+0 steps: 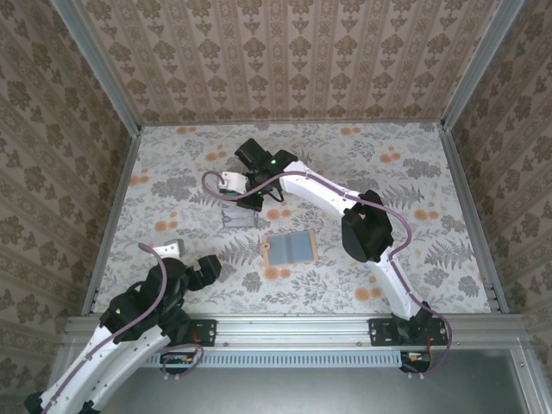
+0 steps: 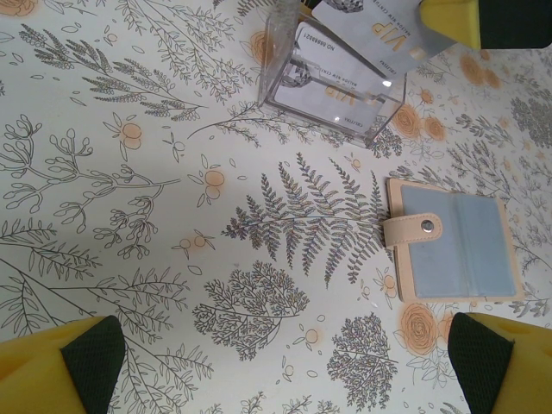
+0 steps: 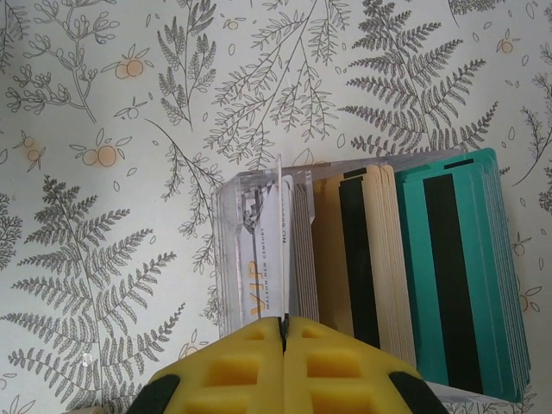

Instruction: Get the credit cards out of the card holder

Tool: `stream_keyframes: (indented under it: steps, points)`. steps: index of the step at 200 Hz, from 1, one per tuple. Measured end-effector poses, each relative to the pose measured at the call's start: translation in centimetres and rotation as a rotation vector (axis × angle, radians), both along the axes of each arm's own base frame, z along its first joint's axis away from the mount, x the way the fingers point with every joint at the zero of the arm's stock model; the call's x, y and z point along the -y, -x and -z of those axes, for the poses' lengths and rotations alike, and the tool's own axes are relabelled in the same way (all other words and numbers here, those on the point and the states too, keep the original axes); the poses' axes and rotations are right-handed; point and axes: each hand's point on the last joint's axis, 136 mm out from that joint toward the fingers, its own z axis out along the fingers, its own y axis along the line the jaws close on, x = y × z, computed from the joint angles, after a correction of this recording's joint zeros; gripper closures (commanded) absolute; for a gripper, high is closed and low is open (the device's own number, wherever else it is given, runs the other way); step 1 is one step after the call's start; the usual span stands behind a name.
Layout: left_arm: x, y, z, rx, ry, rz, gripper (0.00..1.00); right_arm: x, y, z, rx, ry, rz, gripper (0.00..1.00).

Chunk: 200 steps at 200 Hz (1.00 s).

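Yellow foam pads of my right gripper (image 3: 283,332) clamp a thin pale card (image 3: 280,233), seen edge-on above a clear plastic box (image 3: 226,259) packed with glossy teal cards (image 3: 466,276). My left gripper (image 2: 285,358) stands wide apart, and its camera shows the card holder (image 2: 453,250) open flat near the table's middle, smooth grey-blue inside a tan rim.

Clear glossy plastic box (image 2: 315,116), leather-like card holder (image 2: 457,250)
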Motion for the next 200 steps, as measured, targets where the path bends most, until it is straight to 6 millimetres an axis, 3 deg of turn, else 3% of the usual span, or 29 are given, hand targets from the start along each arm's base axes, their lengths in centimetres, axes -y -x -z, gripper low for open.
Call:
stream_keyframes:
  steps: [80, 128, 140, 157, 200]
  points:
    - [0.0, 0.0, 0.0, 0.0, 0.0, 0.0, 0.0, 0.4, 0.2, 0.5, -0.033, 0.005, -0.001, 1.0]
    - [0.0, 0.0, 0.0, 0.0, 0.0, 0.0, 0.0, 0.7, 0.7, 1.8, -0.072, 0.029, -0.005, 0.96]
    - [0.0, 0.0, 0.0, 0.0, 0.0, 0.0, 0.0, 0.7, 0.7, 2.0, -0.075, 0.033, -0.004, 0.9]
    - [0.0, 0.0, 0.0, 0.0, 0.0, 0.0, 0.0, 0.7, 0.7, 2.1, -0.077, 0.034, -0.002, 0.74]
    - [0.0, 0.0, 0.0, 0.0, 0.0, 0.0, 0.0, 0.7, 0.6, 2.0, -0.078, 0.029, 0.009, 0.7]
